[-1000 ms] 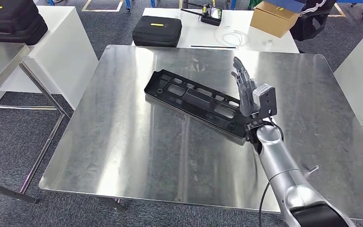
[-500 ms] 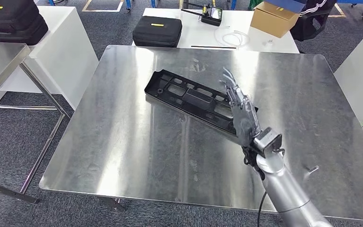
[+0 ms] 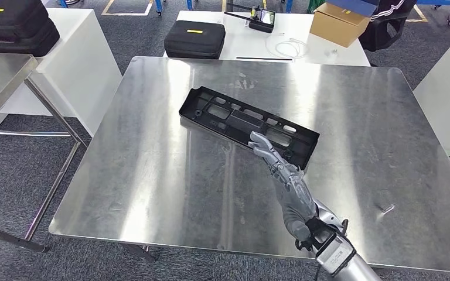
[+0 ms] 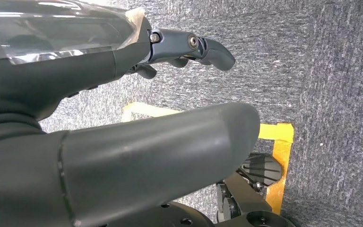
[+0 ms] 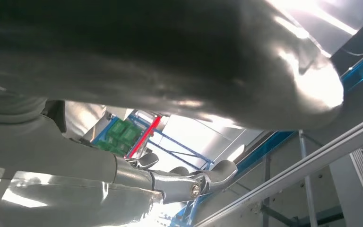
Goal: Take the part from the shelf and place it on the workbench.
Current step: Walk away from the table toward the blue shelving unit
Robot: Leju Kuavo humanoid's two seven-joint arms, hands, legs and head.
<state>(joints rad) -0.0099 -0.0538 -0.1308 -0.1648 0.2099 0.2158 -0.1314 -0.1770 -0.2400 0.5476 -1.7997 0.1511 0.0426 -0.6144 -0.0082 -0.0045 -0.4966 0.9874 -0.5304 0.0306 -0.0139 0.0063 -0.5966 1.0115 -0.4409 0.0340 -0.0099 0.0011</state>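
1. We see the bench (image 3: 152, 175) carrying the part (image 3: 243, 124), which lies flat near the middle, slanted, well in from every edge. Placement looks done to us, so the main risk is disturbing it.
2. The part is long and thin; we judge that a push on one end would spin or slide it across the slick steel.
3. Our right hand (image 3: 284, 184) hangs over the bench just short of the part's near edge, fingers spread and straight, holding nothing. The fingertips (image 3: 258, 140) point at the part and overlap its edge from the head camera; we cannot tell whether they touch. If the arm swings sideways or dips while pulling away, they could catch that edge.
4. Our left hand (image 4: 123, 142) hangs over carpet, fingers loosely apart around nothing, as far as we can tell; it poses little risk.
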